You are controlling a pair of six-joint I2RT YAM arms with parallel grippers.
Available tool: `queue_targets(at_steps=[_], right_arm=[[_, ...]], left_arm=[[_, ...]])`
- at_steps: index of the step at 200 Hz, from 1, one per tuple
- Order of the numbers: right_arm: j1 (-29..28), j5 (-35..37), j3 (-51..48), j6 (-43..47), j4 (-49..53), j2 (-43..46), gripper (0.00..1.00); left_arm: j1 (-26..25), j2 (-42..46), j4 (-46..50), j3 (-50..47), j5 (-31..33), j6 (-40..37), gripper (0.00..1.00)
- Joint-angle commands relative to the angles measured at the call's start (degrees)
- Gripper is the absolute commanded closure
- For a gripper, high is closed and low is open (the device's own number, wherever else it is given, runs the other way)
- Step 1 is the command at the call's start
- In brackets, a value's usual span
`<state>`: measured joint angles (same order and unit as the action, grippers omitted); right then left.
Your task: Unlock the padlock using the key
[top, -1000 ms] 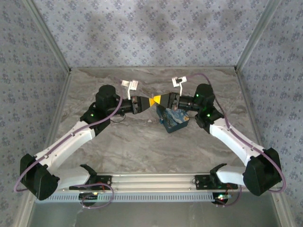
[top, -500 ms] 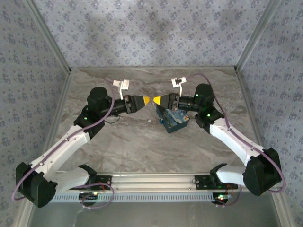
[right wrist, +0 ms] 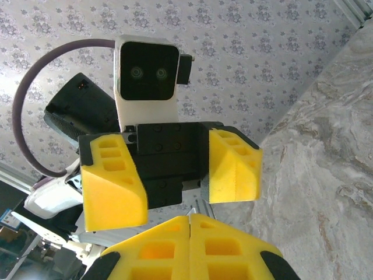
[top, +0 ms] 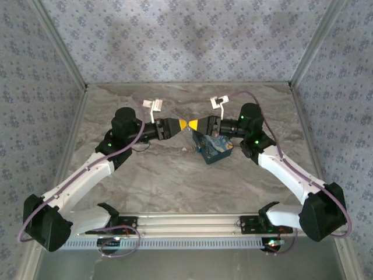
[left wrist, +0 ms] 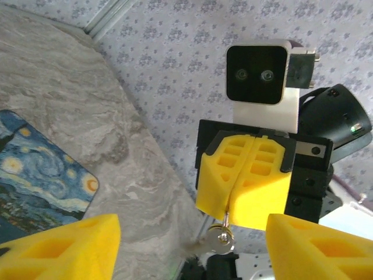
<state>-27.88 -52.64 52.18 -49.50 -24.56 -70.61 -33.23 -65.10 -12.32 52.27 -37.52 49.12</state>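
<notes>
Left wrist view: right end effector [left wrist: 242,193] clamped closed on key [left wrist: 223,237], which dangles just under its tip; left end effector [right wrist: 175,175] gapes open, facing it, apart.

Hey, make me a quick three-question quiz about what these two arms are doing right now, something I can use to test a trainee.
1. True or false: the right gripper has its jaws shut on the key.
2. Multiple choice: the jaws of the left gripper are A) open, B) shut on the key, C) shut on nothing.
3. Fill in the blank: in the top view, the two grippers point ____ each other.

Key: 1 true; 2 A; 3 toward.
</notes>
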Motion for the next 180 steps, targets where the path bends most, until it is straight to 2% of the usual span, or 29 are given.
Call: queue_targets(at_steps=[1, 43, 63, 98, 138, 161, 180], right_arm=[[0.2, 0.4, 2.6, 0.6, 1.0, 1.0, 1.0], [-0.4, 2.2, 3.4, 1.1, 3.8, 1.1, 1.0], [-0.4, 3.0, 3.5, 1.0, 4.5, 1.1, 1.0], [0.3, 4.4, 3.4, 0.5, 4.4, 1.5, 1.0], [0.5, 4.2, 3.5, -0.1, 3.9, 1.6, 1.0], [0.6, 4.1, 3.6, 0.2, 4.3, 1.9, 1.0], [0.8, 3.8, 3.6, 0.4, 4.7, 2.1, 1.0]], left_arm=[[-0.8, 0.3, -6.4, -1.3, -2.2, 0.3, 0.28], [-3.3, -3.2, -8.6, 0.4, -2.8, -0.3, 0.3], [-4.0, -4.4, -9.3, 1.4, -3.4, -0.4, 0.39], [-4.3, -4.2, -9.1, 1.9, -3.9, -0.7, 0.65], [-4.2, -3.3, -7.7, 1.4, -3.4, -1.4, 0.78], [-4.2, -3.0, -6.4, 1.7, -3.2, -2.3, 0.79], [-4.0, -2.8, -5.0, 1.9, -3.1, -2.9, 0.84]])
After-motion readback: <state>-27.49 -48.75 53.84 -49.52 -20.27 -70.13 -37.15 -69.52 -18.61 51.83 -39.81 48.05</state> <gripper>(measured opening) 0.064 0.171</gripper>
